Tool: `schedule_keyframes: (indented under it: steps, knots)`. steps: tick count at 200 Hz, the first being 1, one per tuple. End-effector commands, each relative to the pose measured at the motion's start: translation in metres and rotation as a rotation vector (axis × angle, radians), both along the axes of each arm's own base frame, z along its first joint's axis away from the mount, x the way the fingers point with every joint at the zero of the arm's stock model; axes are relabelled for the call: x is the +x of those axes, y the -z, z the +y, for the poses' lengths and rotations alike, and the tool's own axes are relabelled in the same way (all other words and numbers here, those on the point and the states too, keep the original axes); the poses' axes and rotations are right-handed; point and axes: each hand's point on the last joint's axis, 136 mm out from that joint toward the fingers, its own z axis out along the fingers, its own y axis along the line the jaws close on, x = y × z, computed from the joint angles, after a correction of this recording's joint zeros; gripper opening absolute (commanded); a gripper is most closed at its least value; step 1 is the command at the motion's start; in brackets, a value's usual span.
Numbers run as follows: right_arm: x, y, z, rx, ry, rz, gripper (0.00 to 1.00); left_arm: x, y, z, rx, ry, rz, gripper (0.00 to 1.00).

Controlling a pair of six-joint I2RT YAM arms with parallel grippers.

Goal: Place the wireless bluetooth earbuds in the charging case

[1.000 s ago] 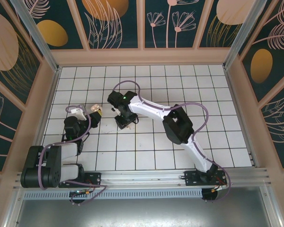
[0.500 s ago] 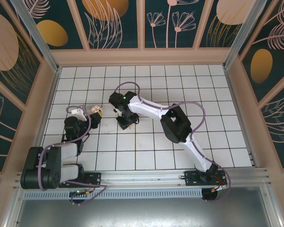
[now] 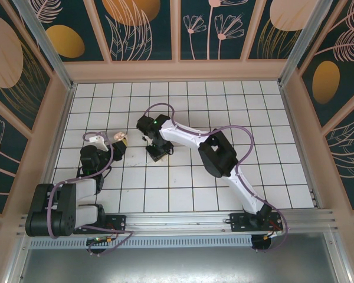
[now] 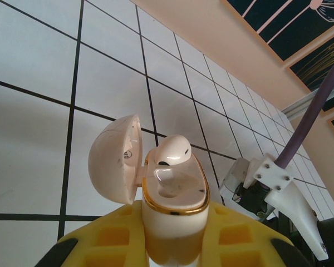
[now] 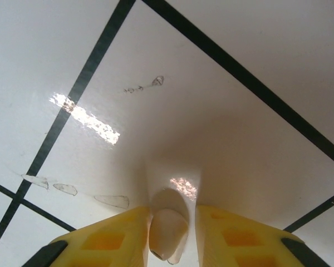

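- Gripping the charging case by its lower body, the left gripper was closed on it from both sides, with its yellow fingers pressed against the cream shell.
- The charging case stood upright in that grasp, with its lid swung open to one side and a gold rim running round the top.
- The seated earbud sat in the far slot of the charging case, its rounded white head poking above the rim. The near slot was bare.
- Seen from above, the left gripper and the charging case were over the left part of the tiled floor.
- The right gripper pointed down at the floor near the middle, close to the charging case but apart from it.
- At the right wrist, the right gripper had both yellow fingers down at a white tile, and the loose earbud lay between them.
- Those jaws were drawn in narrow around the loose earbud, one finger at its edge and a sliver of gap beside the other. Whether they actually pinched it could not be told.
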Motion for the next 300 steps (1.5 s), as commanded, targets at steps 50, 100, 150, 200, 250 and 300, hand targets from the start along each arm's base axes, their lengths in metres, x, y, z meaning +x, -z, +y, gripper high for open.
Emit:
schedule_keyframes:
  steps: [50,100,150,200,250,300]
  knots:
    - [0.007,-0.001,0.010,0.083,0.012,0.006,0.24,0.008,-0.016,-0.003,0.046,0.042,-0.049,0.08]
    - [0.017,-0.038,0.011,0.224,0.083,-0.073,0.23,0.003,-0.032,-0.013,0.049,0.114,-0.100,0.07]
    - [0.029,-0.099,-0.009,0.502,0.215,-0.170,0.22,-0.002,-0.061,-0.025,0.031,0.182,-0.192,0.07]
    - [0.036,-0.149,-0.057,0.733,0.326,-0.285,0.22,-0.008,-0.096,-0.055,0.054,0.261,-0.316,0.07]
    - [0.031,-0.202,-0.114,0.974,0.383,-0.395,0.22,-0.013,-0.120,-0.100,0.035,0.385,-0.415,0.07]
    - [0.019,-0.245,-0.148,1.068,0.347,-0.509,0.23,-0.021,-0.137,-0.157,0.029,0.537,-0.504,0.06]
